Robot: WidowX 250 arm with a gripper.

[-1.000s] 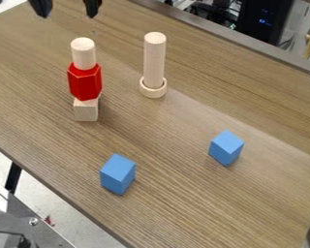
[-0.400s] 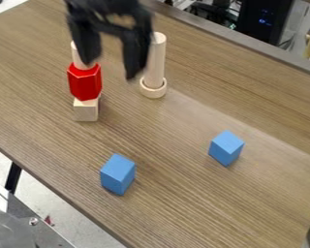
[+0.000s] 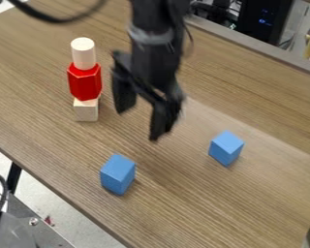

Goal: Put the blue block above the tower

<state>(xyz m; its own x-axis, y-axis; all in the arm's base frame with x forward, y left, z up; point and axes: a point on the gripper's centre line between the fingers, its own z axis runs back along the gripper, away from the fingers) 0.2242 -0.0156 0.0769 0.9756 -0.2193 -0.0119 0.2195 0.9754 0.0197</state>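
My black gripper (image 3: 138, 125) hangs over the middle of the table, fingers apart, with nothing between them. Below and a little left of it on the table lies one blue block (image 3: 117, 174). A second blue block (image 3: 226, 147) sits to the gripper's right. Left of the gripper stands a tower: a pale square block (image 3: 85, 110) at the bottom, a red hexagonal block (image 3: 85, 82) on it, and a pale cylinder (image 3: 84, 53) upright on top. The arm hides the other pale post.
The wooden table (image 3: 177, 208) has its near edge running from the left side down to the bottom. A grey metal frame (image 3: 38, 227) is at the lower left, and dark computer equipment (image 3: 264, 22) stands beyond the far edge.
From the top left, the gripper has come down and to the right, passing in front of the tower and now covering the separate pale post. The blocks and tower have stayed put.
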